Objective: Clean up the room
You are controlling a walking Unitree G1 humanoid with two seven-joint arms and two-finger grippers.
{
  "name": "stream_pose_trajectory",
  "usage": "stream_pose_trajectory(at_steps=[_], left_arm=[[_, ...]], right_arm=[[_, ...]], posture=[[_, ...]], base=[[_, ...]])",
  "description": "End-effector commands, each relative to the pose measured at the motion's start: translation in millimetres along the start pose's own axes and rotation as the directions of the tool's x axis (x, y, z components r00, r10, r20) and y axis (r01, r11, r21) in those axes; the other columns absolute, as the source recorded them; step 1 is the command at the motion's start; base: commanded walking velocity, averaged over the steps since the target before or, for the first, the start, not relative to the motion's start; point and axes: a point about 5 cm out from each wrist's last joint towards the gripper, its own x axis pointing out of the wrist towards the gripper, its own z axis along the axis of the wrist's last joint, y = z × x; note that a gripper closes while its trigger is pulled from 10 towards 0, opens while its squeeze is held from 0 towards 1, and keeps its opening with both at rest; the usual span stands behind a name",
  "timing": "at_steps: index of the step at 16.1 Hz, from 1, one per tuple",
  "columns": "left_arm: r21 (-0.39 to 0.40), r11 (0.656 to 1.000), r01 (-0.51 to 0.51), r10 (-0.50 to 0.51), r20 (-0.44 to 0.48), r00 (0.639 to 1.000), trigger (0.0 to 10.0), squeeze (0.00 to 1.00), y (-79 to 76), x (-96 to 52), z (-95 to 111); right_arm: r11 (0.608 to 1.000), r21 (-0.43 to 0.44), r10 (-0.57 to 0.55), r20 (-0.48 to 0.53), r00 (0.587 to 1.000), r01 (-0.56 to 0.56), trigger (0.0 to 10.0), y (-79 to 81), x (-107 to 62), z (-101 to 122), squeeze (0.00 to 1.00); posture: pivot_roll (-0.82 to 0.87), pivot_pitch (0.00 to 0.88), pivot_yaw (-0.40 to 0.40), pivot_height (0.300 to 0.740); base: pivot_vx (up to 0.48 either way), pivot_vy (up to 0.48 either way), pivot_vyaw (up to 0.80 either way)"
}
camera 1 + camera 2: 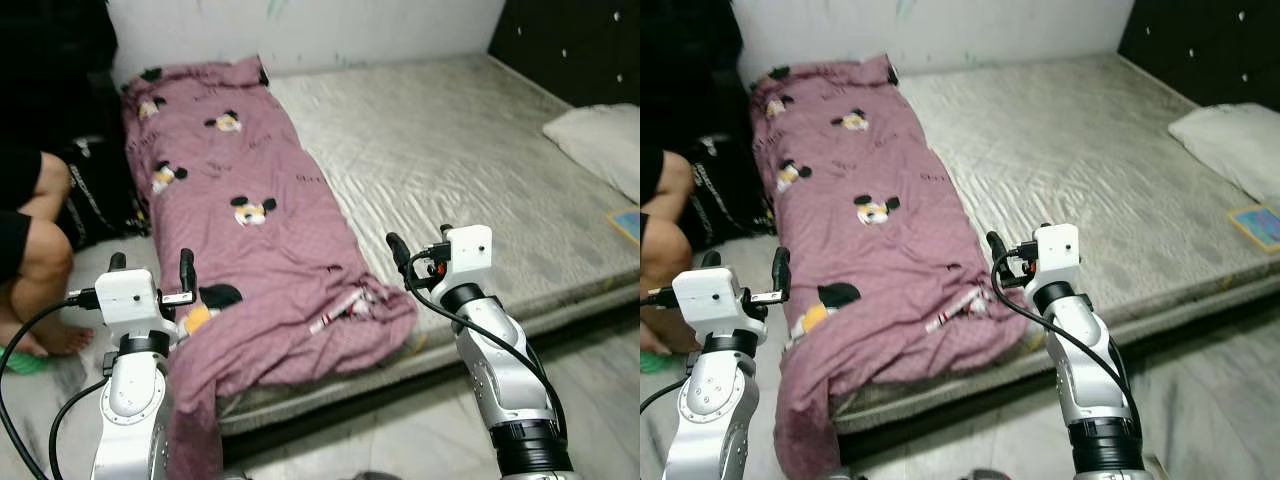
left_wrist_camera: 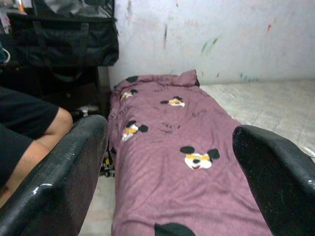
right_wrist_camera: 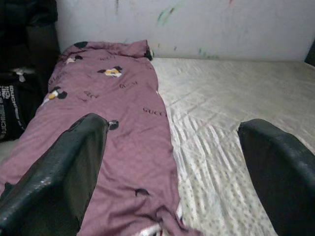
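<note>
Blanket runs long from twelve to six o'clock down the mattress, its crumpled end between our wide-open left gripper and wide-open right gripper; we judge the left nearer

Spread black gripper fingers, purple blanket, person's knee
</note>
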Motion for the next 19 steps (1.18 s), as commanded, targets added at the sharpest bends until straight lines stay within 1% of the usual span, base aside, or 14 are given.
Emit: stream_pose_trajectory(at_steps=[1,6,8,12,15,19], left_arm=[[0.002,1.000,0.011,-0.011,0.004,1.000,10.0,0.00,-0.6,1.3,1.7],[-0.010,1.000,0.014,-0.014,0.009,1.000,10.0,0.00,-3.8,4.3,4.9],[-0.019,1.000,0.023,-0.023,0.006,1.000,10.0,0.00,-5.7,4.9,4.7],[-0.025,0.999,0.028,-0.028,0.005,1.000,10.0,0.00,-6.8,6.0,4.9],[-0.027,0.998,0.049,-0.049,0.013,0.999,10.0,0.00,-10.3,6.7,5.9],[-0.028,0.998,0.048,-0.048,0.002,0.999,10.0,0.00,-10.4,7.3,4.9]], right_arm=[[1.000,-0.006,0.009,0.009,1.000,-0.009,10.0,0.4,2.0,4.3,0.00],[1.000,0.011,0.014,-0.007,1.000,-0.014,10.0,2.0,2.0,0.7,0.00],[0.999,0.039,0.009,-0.026,1.000,-0.008,10.0,0.5,2.3,-2.4,0.00],[0.999,0.040,0.013,-0.034,0.999,-0.011,10.0,1.3,3.2,-3.0,0.00],[1.000,0.013,0.022,-0.028,0.999,-0.021,10.0,2.7,3.2,-2.6,0.00],[0.999,-0.003,0.034,-0.032,0.999,-0.034,10.0,4.3,3.5,-3.2,0.00]], posture=[[-0.02,0.000,-0.015,0.740],[-0.02,0.000,-0.015,0.740],[-0.03,0.000,-0.016,0.740],[-0.03,0.000,-0.016,0.740],[-0.02,0.000,-0.016,0.740],[-0.03,0.000,-0.015,0.740]], base=[[0.334,0.000,0.00],[0.324,0.000,0.00],[0.264,0.000,0.00],[0.000,0.000,0.00],[0.000,0.000,0.00],[0.000,0.000,0.71]])
